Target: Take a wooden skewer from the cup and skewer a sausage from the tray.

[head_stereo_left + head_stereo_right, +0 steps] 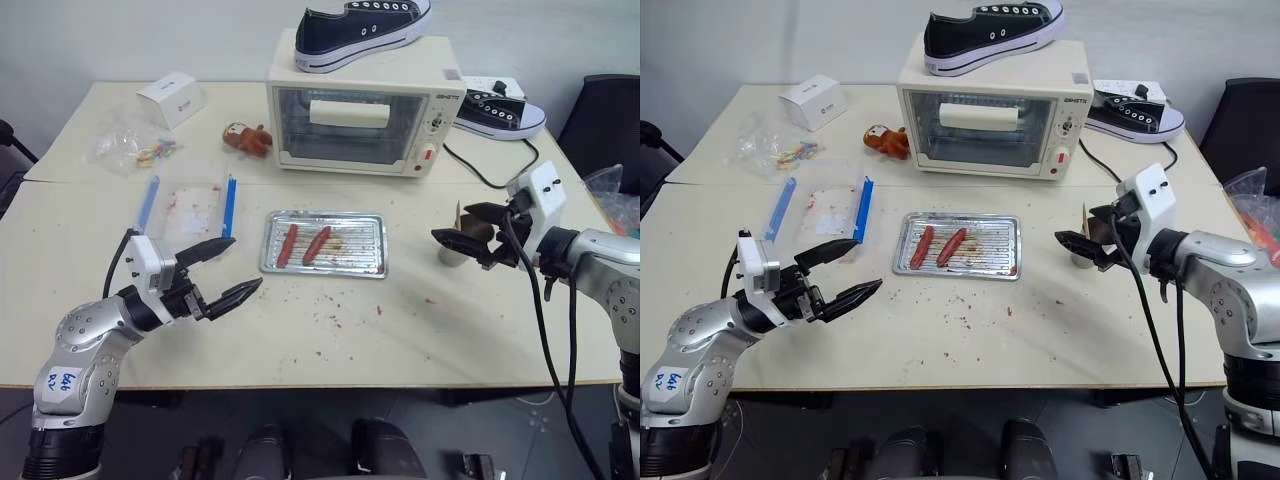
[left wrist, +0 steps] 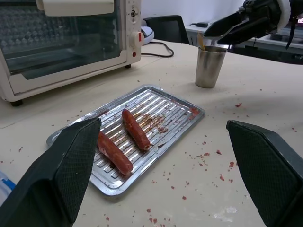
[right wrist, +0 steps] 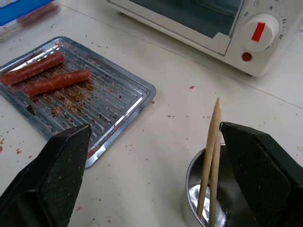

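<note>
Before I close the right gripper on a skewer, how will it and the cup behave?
The skewers look thin, stiff and light, leaning loose in the cup, so they may slide aside. The small cup stands free on the table and could tip if the open right gripper nudges it.

— Where's my tray (image 1: 372,262)?

— Centre of the head view: shallow ribbed silver metal, grease-stained, two reddish-brown sausages lying side by side in its left half. I'm taking a skewer from the cup.

— And the cup (image 2: 209,66)?

— Right of the tray, upright, grey metal, well apart. The wooden skewer (image 3: 209,157) leans inside it.
</note>
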{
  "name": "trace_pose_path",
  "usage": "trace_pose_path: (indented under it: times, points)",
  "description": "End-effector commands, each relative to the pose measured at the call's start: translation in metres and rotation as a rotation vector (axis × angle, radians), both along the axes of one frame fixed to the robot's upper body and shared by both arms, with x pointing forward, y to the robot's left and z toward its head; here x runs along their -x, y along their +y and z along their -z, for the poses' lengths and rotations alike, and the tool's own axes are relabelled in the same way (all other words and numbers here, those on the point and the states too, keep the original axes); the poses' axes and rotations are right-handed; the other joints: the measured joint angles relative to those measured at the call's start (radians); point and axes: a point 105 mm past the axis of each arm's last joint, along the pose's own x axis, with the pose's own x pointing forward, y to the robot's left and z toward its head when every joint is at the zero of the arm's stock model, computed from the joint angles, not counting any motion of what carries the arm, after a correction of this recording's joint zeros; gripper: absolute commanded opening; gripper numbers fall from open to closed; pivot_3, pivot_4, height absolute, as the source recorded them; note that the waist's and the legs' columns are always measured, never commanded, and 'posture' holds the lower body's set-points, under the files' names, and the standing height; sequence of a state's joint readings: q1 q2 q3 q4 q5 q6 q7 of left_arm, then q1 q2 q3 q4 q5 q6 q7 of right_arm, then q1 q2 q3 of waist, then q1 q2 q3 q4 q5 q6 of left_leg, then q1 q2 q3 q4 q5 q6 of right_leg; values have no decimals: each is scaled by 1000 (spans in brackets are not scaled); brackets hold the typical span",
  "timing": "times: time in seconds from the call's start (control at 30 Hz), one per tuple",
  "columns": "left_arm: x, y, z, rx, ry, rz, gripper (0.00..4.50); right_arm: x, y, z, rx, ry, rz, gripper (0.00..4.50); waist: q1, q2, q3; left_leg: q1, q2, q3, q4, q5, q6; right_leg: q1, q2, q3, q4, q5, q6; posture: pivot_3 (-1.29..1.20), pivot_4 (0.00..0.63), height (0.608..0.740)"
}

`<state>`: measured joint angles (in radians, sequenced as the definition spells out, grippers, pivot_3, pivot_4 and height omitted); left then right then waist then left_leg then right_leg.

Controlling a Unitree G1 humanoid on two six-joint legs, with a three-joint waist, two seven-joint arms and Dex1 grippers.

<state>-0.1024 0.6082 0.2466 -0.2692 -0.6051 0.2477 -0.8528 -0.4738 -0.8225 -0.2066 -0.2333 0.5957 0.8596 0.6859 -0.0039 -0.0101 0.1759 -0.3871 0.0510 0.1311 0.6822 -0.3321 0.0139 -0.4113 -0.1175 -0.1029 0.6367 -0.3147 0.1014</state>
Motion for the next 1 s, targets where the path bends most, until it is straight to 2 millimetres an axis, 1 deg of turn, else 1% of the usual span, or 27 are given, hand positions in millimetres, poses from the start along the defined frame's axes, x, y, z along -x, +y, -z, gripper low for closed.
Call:
trace_pose_path:
  times: [0.03, 0.2, 0.37, 0.5, 1.0]
  points:
    - [1, -2, -5, -6, -38, 7, 4494, 2, -2, -19, 22, -96, -11, 4500, 1, 0, 0, 0, 0, 0, 0, 0, 0, 0, 0, 0, 0, 0, 0, 0, 150, 740]
    - [0, -2, -5, -6, -40, 11, 4494, -1, 6, -10, 26, -86, -41, 4500, 4, 0, 0, 0, 0, 0, 0, 0, 0, 0, -1, 0, 0, 0, 0, 0, 150, 740]
    - [-2, -1, -6, -9, -45, 6, 4494, -15, -5, -14, 42, -105, 54, 4500, 2, 0, 0, 0, 0, 0, 0, 0, 0, 0, -1, 0, 0, 0, 0, 0, 150, 740]
    - [-2, 0, -5, -10, -46, 1, 4494, -21, -10, -15, 51, -110, 98, 4500, 2, 0, 0, 0, 0, 0, 0, 0, 0, 0, 0, 0, 0, 0, 0, 0, 150, 740]
    - [-1, 1, -6, -7, -58, -10, 4494, -24, 0, -12, 27, -101, 78, 4500, 2, 0, 0, 0, 0, 0, 0, 0, 0, 0, -1, 0, 0, 0, 0, 0, 150, 740]
